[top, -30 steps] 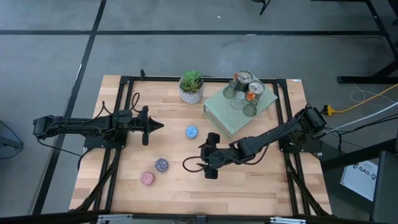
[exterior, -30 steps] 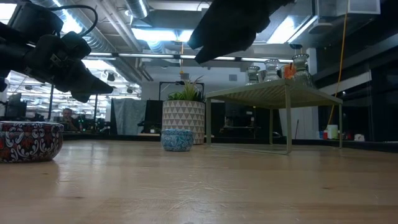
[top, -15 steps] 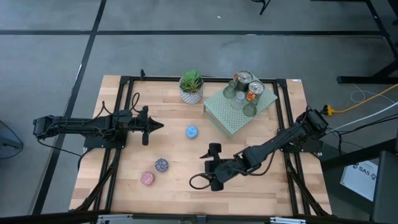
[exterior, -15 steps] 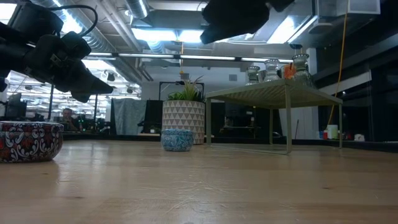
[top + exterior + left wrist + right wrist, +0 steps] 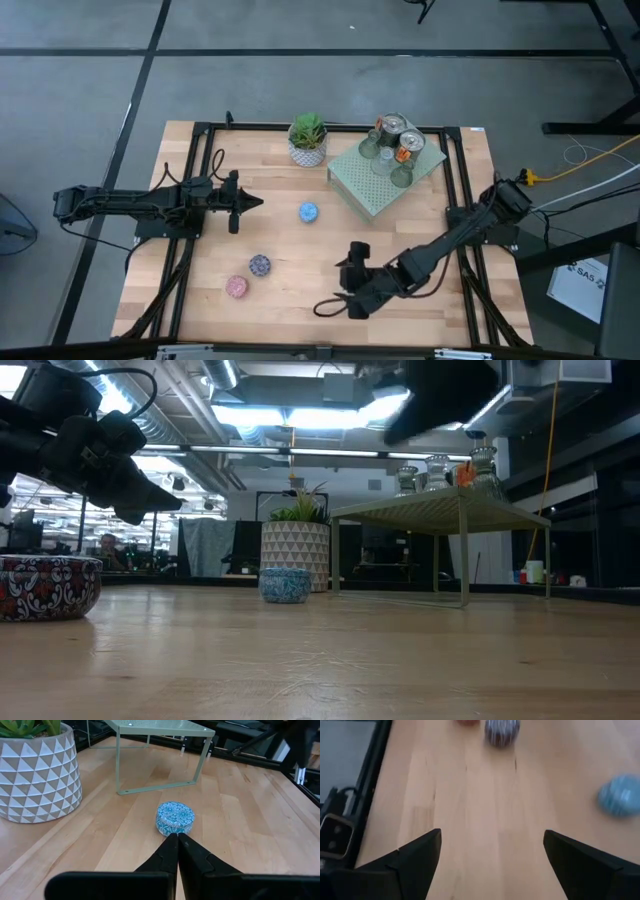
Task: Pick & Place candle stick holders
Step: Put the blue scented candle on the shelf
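Right gripper (image 5: 322,306): fingers (image 5: 415,855) spread wide, nothing between them, over bare wood near the table's front edge.
Left gripper (image 5: 257,202): fingers pressed together, empty, hanging above the table (image 5: 300,260) at its left side.
Blue holder (image 5: 308,212): on the wood just ahead of the left gripper's tips; well apart from the right gripper.
Purple holder (image 5: 260,265): ahead of the right gripper, across open wood.
Pink holder (image 5: 237,287): just beside the purple one, on its far side from the right gripper.
Other holders (image 5: 392,148): a cluster on the slab, two shiny ones and glassy ones touching or nearly so; one shows an orange patch.
Slab (image 5: 372,182): pale green, perforated, raised on thin legs; beyond the blue holder from the left gripper.
Plant (image 5: 307,139): in a white triangle-patterned pot, beside the slab.
In the way: nothing lies between either gripper and the nearest holder.
Writing: a white label off the table's right corner carries dark letters, too small to read.
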`<state>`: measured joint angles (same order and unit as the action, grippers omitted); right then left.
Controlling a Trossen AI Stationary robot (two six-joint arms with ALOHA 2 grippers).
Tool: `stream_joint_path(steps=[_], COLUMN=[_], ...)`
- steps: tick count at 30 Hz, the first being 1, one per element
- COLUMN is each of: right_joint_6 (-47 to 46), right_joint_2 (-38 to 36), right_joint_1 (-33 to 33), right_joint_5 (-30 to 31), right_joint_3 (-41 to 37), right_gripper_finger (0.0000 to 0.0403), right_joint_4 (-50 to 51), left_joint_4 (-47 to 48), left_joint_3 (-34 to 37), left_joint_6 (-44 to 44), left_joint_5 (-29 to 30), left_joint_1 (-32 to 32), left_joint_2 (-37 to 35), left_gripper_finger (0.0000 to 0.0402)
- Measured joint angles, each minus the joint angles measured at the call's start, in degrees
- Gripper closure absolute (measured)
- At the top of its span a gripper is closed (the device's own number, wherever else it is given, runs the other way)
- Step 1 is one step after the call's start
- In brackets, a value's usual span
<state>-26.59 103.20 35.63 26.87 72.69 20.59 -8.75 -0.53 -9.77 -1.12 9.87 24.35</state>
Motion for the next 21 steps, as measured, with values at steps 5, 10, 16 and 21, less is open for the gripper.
stream_joint_path(steps=[5, 10, 16, 21], right_joint_6=[-11.97, -19.31, -20.99, -21.0], right_joint_2=[0.0, 0.0, 0.0, 2.9], right_joint_1=[2.32, 3.07, 3.11, 3.88], right_joint_5=[-0.04, 2.07, 5.54, 4.87], right_joint_3=[0.0, 0.0, 0.0, 0.0], right_gripper_finger=[0.005, 0.005, 0.005, 0.005], right_joint_4=[4.84, 3.6, -1.02, -6.36], left_joint_4=[0.0, 0.0, 0.0, 0.01], left_joint_3=[0.0, 0.0, 0.0, 0.0], left_joint_6=[0.0, 0.01, 0.01, -0.01], left_joint_5=[0.01, 0.02, 0.02, 0.01], left_joint_1=[-0.01, 0.0, 0.0, -0.01], left_joint_2=[0.0, 0.01, -0.01, 0.0], left_gripper_finger=[0.0393, 0.0396, 0.0395, 0.0394])
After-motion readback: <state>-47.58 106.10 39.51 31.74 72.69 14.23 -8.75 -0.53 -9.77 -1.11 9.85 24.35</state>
